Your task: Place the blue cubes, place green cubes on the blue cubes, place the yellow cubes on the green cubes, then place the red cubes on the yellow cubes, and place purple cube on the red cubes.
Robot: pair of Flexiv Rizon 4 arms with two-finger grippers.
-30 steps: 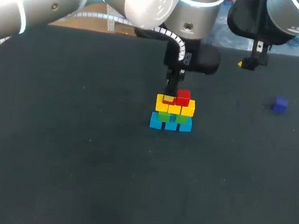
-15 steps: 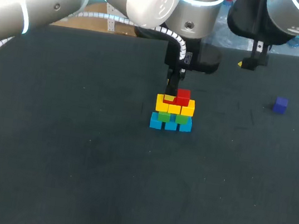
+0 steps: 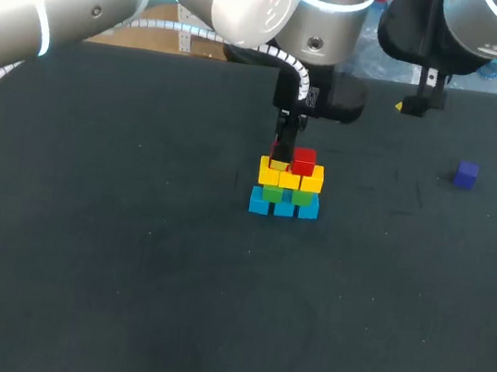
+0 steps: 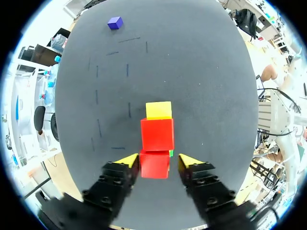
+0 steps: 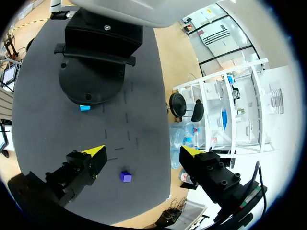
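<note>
A cube stack stands mid-table: a blue row (image 3: 283,206), green cubes (image 3: 274,193), a yellow row (image 3: 291,176), and a red cube (image 3: 304,162) on its right side. My left gripper (image 3: 280,156) hangs over the stack's left side. A second red cube (image 4: 154,164) rests between its open fingers, with a gap showing at one finger (image 4: 189,162). Ahead of it lie the other red cube (image 4: 157,134) and a yellow cube (image 4: 158,109). The purple cube (image 3: 465,174) sits alone at the right. My right gripper (image 3: 415,104) stands wide open and empty at the back, above the purple cube (image 5: 126,177).
Dark mat (image 3: 123,270) covers the table, with bare mat on the left and in front of the stack. My left arm's large body (image 3: 257,0) crosses the back over the stack.
My left gripper's fingers have spread apart, letting go of the red cube on the yellow row. The right arm and purple cube have not moved.
</note>
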